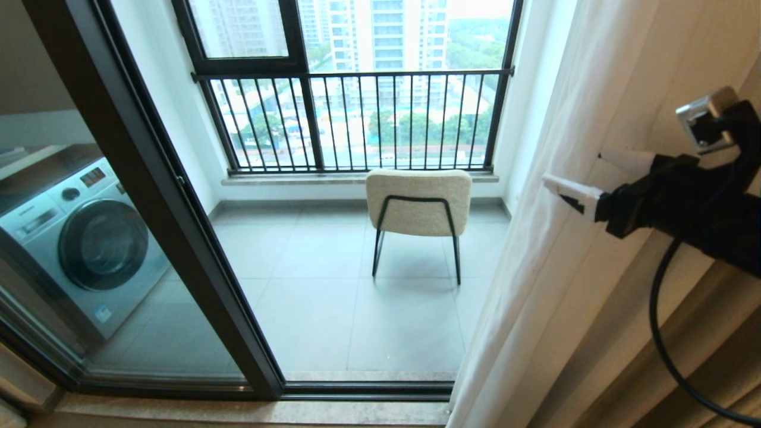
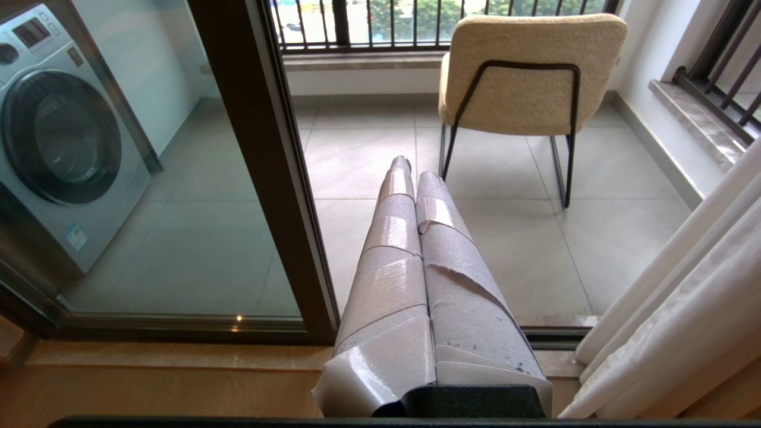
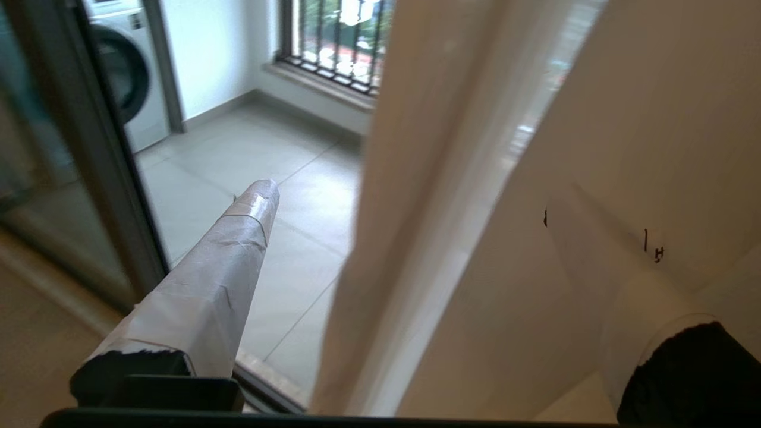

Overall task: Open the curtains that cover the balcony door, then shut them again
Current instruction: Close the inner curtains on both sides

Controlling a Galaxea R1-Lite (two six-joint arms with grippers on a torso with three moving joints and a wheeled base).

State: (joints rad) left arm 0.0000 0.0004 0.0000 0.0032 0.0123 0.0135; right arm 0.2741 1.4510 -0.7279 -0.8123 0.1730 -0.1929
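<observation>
1. Head view, nearest item: right gripper (image 1: 585, 178), raised against the curtains (image 1: 535, 267). Its two white fingers stand spread wide, one on each side of a fold at the fabric's leading edge; nothing is pinched between them yet.
2. Curtains: sheer white panel, gathered at the right side of the balcony door (image 1: 178, 238), hanging to the sill. Beige drapes (image 1: 701, 333) hang behind them, further from the door.
3. Handling, as I judge it: light, soft and limp cloth that slides between the fingers. Best taken by bunching several folds at the leading edge, at the gripper's height, then drawn sideways along the rail and not downward.
4. Balcony door: dark frame, glass panel to the left of the curtains; the opening beside the curtains is uncovered, so the curtains stand open and closing remains.
5. Beyond the door: chair (image 1: 419, 205) on the tiled floor, washing machine (image 1: 83, 238) behind the glass, railed window (image 1: 357, 119) furthest.
6. Right wrist view alone shows the fold lying between the fingers (image 3: 202, 285), with the far finger veiled by cloth.
7. Left wrist view alone shows the left gripper (image 2: 410, 172), parked low facing the chair, its taped fingers pressed together and empty.
</observation>
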